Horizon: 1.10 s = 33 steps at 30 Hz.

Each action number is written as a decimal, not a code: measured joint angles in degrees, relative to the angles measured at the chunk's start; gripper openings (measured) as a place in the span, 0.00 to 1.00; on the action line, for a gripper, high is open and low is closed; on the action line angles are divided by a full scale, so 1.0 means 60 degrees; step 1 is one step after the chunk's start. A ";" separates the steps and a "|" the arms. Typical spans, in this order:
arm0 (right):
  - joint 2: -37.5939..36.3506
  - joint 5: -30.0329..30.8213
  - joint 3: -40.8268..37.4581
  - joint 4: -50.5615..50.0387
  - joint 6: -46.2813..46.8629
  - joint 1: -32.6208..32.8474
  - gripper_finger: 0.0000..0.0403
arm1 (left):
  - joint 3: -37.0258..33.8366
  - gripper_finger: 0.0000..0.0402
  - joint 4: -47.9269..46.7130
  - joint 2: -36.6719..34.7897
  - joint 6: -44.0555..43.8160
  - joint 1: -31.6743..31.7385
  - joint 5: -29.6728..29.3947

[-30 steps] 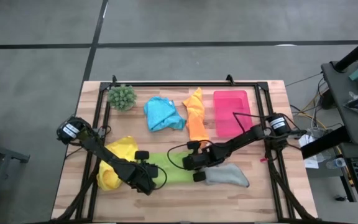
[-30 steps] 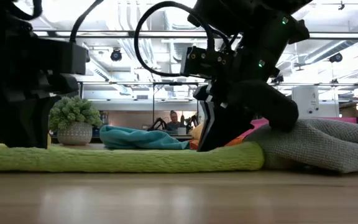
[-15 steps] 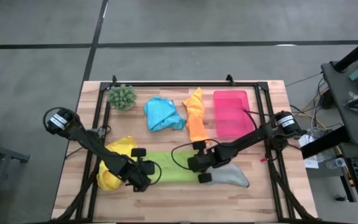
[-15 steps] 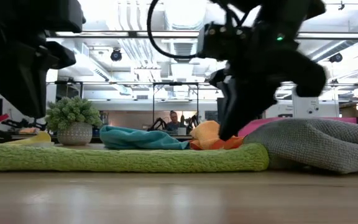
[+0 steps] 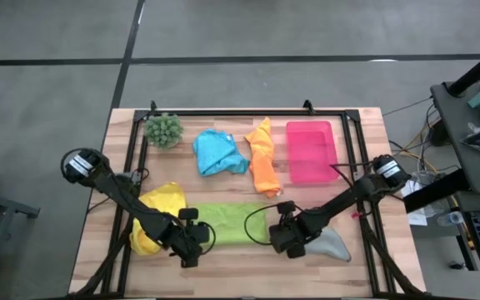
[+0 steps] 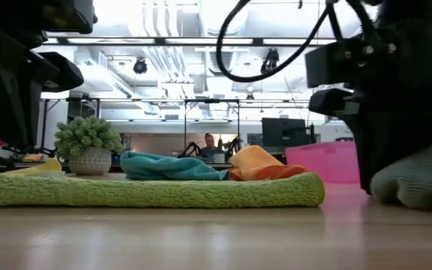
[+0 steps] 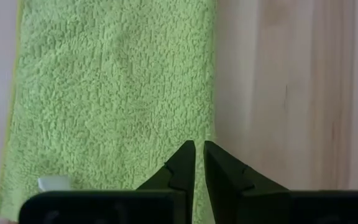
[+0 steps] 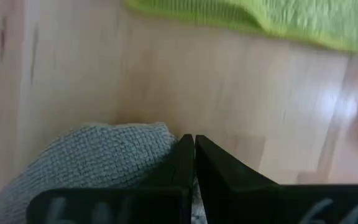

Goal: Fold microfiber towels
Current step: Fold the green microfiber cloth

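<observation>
Left gripper [image 5: 192, 247], fingers closed and empty, is sitting at the lime green towel's [image 5: 227, 224] lower-left corner; its long axis is running rightward toward the closed right gripper [image 5: 287, 243] on the grey towel [image 5: 333, 246].

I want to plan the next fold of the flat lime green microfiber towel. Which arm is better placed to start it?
Probably the left. The left gripper, fingers shut, sits at the near left edge of the flat lime green microfiber towel. The right gripper, also shut, is beside the crumpled grey towel, apart from the green one.
</observation>
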 joint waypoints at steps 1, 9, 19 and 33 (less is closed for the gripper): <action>-0.0014 0.0000 0.0000 0.0022 0.0067 0.0040 0.02 | 0.0000 0.05 0.0026 0.0000 -0.0145 0.0000 0.0002; -0.0245 0.1010 0.0000 0.0088 0.0960 0.0082 0.02 | 0.0000 0.05 0.0832 0.0007 -0.0609 0.0000 -0.0297; -0.0328 0.1709 -0.0007 0.1124 0.4634 -0.0491 0.05 | -0.0237 0.05 0.0800 0.0011 -0.0731 -0.0004 -0.0532; -0.0597 0.1376 -0.0071 0.1606 0.5967 -0.0675 0.44 | -0.1003 0.05 0.1535 0.0022 -0.1286 0.0016 -0.1696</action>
